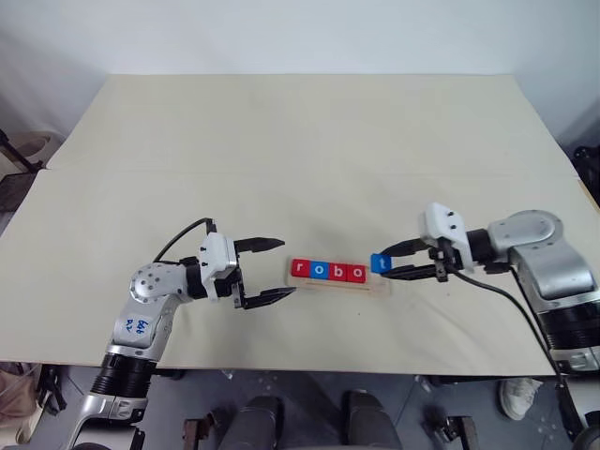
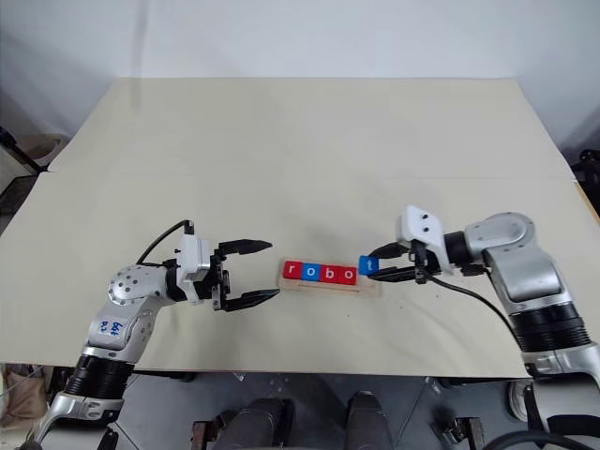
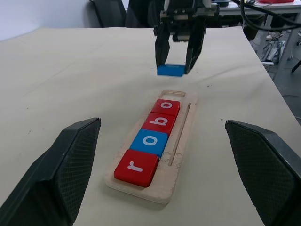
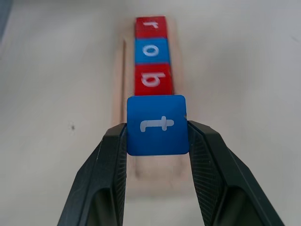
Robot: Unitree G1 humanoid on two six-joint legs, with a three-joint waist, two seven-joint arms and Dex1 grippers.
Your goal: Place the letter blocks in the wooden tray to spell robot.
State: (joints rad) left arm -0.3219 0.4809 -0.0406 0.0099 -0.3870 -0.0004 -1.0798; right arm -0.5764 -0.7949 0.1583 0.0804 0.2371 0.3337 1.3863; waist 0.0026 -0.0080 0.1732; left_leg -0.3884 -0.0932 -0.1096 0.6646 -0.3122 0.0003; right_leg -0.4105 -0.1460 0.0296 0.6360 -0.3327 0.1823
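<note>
Nearest the robot, the left gripper is held level just beside the near end of the long pale-wood tray, its two black fingers spread wide and empty. In the tray, four small flat square letter blocks are already seated in a row: a red r block, a blue o block, a red b block and a red o block. The slot at the tray's far end is left bare. Just beyond and above that end, the blue t block is pinched between the narrowed fingers of the right gripper, clear of the tray. The last placement is judged to be in hand: the t block must be lowered flat into the open slot, squared against the red o block, then released.
</note>
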